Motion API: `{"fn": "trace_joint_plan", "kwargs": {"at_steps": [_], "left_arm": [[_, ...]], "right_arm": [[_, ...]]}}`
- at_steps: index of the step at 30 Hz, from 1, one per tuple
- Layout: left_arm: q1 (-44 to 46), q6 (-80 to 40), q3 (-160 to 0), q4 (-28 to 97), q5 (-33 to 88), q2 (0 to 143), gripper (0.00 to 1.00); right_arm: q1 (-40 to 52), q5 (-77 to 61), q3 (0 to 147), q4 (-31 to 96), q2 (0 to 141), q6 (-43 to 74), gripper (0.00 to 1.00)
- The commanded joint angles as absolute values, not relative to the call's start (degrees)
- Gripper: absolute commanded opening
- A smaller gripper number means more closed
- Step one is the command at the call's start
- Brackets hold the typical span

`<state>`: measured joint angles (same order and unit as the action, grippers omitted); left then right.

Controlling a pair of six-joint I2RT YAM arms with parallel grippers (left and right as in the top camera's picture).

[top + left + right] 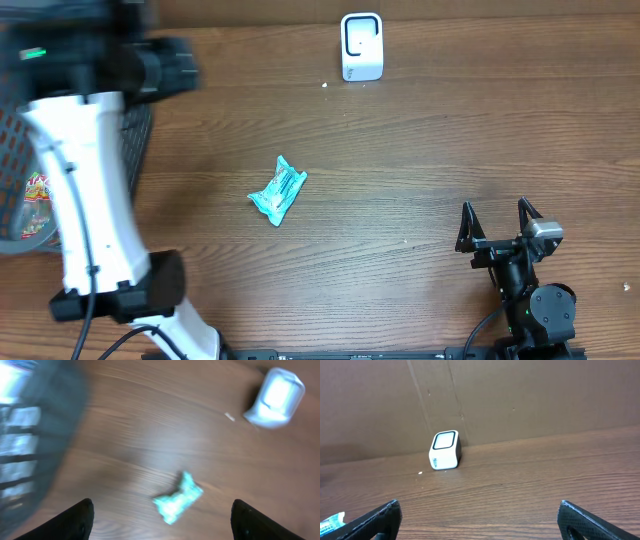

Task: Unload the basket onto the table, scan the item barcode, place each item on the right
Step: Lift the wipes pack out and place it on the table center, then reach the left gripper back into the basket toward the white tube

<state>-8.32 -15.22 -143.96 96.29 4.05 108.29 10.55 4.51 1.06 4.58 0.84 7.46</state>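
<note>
From overhead, the teal packet (278, 190) lies flat on the wooden desk (420, 150), a little left of the frame's centre and touched by nothing. The white scanner (361, 46) stands at the upper middle edge, well apart from the packet. The left arm (85, 180), white and blurred, fills the left side over a dark mesh basket (137, 140). Its hand cannot be made out from this angle. At the lower right, the right hand (494, 206) sits with its two fingers spread wide and nothing between them, far from the packet.

In the left wrist view, which is blurred, the left hand (161, 510) has its fingers at the bottom left and bottom right corners. They are spread wide and grip nothing. The teal packet (178, 497) lies on the desk in the lower middle of the frame, in line with the gap. The scanner (275, 397) is at the upper right with a small white speck (229, 416) just beside it, and the basket (35, 445) takes up the left.

In the right wrist view, the right hand (479, 510) is spread wide across the bottom of the frame, empty. The scanner (444, 450) stands left of centre against a cardboard wall (520, 400). A corner of the teal packet (331, 522) shows at the lower left edge.
</note>
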Motion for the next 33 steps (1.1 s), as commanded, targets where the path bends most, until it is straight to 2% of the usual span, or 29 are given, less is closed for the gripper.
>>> {"fn": "trace_joint_plan", "kwargs": {"at_steps": [1,5,12,21,33], "left_arm": [[-20.1,-12.8,-144.9,96.8,4.1,107.8,0.79],[-30.8,-12.8,-142.5,96.7,2.7,107.8,0.79],[-40.8,-11.5,-131.0,88.8,2.7,108.2,0.84],[-39.9,-4.2,-114.4,72.7,6.2,108.4,0.87],[-39.9,-2.7,-96.2,62.6,3.5,108.4,0.85]], "right_arm": [[10.8,4.9,0.5,4.3,0.3,7.2,1.0],[10.8,4.9,0.5,4.3,0.3,7.2,1.0],[10.8,4.9,0.5,4.3,0.3,7.2,1.0],[10.8,4.9,0.5,4.3,0.3,7.2,1.0],[10.8,4.9,0.5,4.3,0.3,7.2,1.0]]}}
